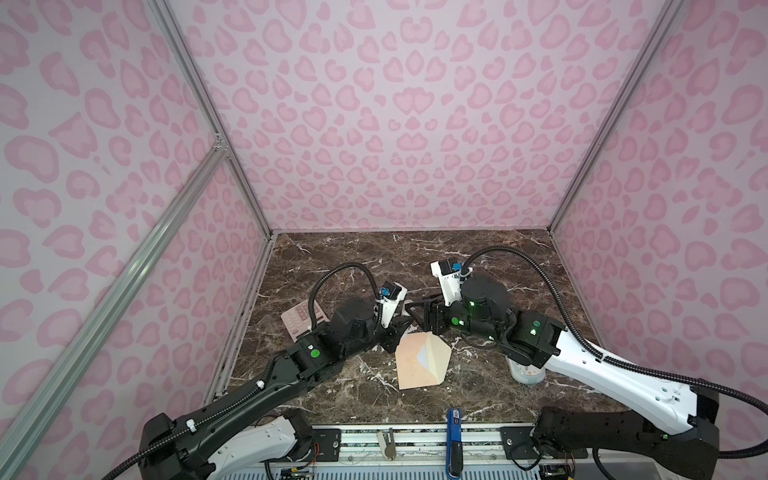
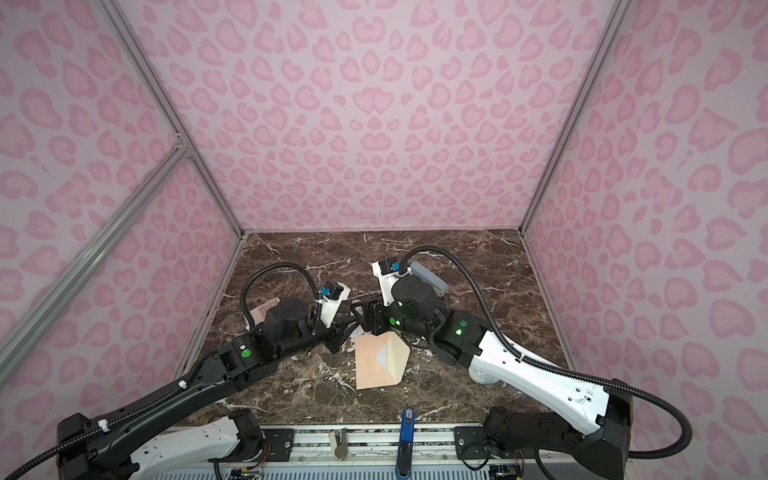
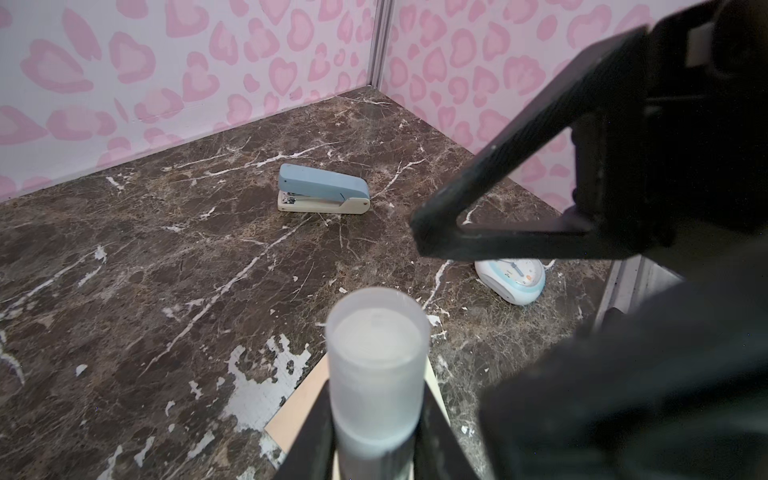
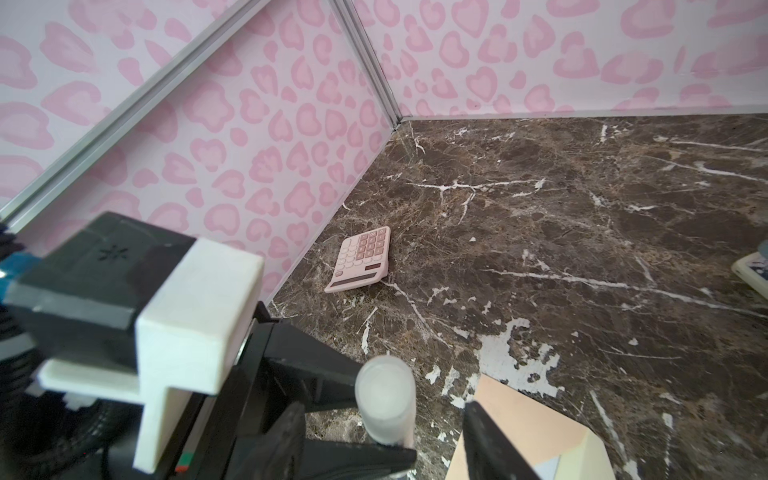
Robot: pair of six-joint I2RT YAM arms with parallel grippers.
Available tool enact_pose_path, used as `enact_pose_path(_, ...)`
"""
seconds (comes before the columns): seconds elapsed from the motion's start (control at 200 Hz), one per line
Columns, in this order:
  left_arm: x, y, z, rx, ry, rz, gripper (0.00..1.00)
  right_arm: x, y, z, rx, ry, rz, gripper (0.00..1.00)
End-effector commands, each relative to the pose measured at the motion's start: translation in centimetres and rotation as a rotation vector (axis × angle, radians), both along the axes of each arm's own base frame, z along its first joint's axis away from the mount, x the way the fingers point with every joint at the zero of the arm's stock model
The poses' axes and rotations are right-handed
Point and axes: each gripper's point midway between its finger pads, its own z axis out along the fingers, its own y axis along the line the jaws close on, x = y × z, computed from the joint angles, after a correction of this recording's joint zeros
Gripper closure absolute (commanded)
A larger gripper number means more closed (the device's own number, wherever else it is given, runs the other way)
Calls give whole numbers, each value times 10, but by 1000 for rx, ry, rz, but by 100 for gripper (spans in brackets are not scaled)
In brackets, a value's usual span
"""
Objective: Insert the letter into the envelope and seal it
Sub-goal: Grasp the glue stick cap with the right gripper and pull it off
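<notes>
The peach-orange envelope [image 1: 409,365] [image 2: 372,365] lies flat mid-table with its flap open and cream inside showing. A white wedge of the letter [image 1: 423,354] [image 2: 382,355] shows in its mouth. Just behind the envelope my left gripper [image 3: 376,419] [image 1: 401,326] is shut on a frosted white glue stick [image 3: 376,365] [image 4: 386,399], which it holds upright. My right gripper [image 4: 386,432] [image 1: 422,311] faces it, open, with its fingers [image 4: 482,428] standing on either side of the stick's cap and not touching it. An envelope corner [image 4: 528,415] lies under the right finger.
A pink calculator [image 1: 301,320] [image 4: 361,259] lies near the left wall. A blue stapler [image 3: 324,189] [image 2: 430,278] sits towards the back. A white-and-blue clock [image 3: 511,278] [image 1: 525,372] rests under the right arm. A blue clip [image 1: 454,436] stands on the front rail.
</notes>
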Motion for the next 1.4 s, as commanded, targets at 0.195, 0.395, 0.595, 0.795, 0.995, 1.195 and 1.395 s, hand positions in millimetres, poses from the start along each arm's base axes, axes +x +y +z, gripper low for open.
enact_pose_path(0.195,-1,-13,16,-54,-55,-45,80,4,2,-12,-37,27,-11,45)
enact_pose_path(0.395,-3,-16,14,-50,-50,-59,80,7,4,-10,-19,24,-21,53)
enact_pose_path(0.595,-4,-17,13,-46,-45,-61,76,8,6,-7,-3,27,-27,59)
enact_pose_path(0.795,-3,-18,8,-30,-28,-61,69,8,4,0,16,17,-36,68)
enact_pose_path(0.995,-3,-20,5,-31,-18,-61,58,8,2,4,26,12,-45,71)
enact_pose_path(1.195,-4,-20,4,-27,-11,-65,62,8,0,2,20,14,-51,72)
enact_pose_path(1.395,-5,-18,4,-31,-14,-64,56,10,-7,3,-2,3,-70,72)
